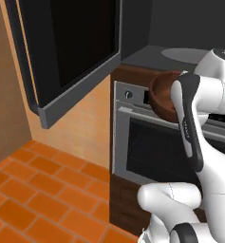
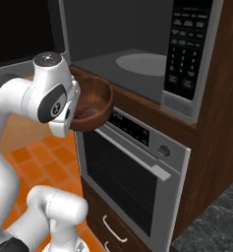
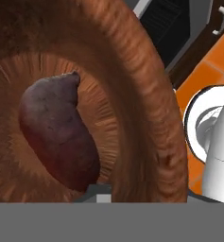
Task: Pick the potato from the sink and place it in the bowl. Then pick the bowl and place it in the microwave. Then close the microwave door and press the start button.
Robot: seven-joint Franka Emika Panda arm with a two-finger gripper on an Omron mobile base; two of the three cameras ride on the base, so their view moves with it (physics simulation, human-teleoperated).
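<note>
The dark brown wooden bowl (image 2: 97,98) hangs in the air just below the front of the open microwave (image 2: 137,47), above the oven. Inside it lies the reddish-brown potato (image 3: 56,132), also seen low in the bowl (image 2: 87,112). My gripper (image 2: 77,114) is shut on the bowl's near rim (image 3: 149,99), its fingers mostly hidden by the white hand. The microwave door (image 1: 71,47) stands swung wide open to the left. The round turntable (image 2: 140,64) lies bare in the cavity. The sink is out of view.
The steel-fronted oven (image 2: 132,167) with its bar handle sits directly under the bowl. The microwave's button panel (image 2: 189,44) is on the right of the cavity. Orange floor tiles (image 1: 42,190) spread to the left, and wooden cabinet sides (image 2: 214,147) close the right.
</note>
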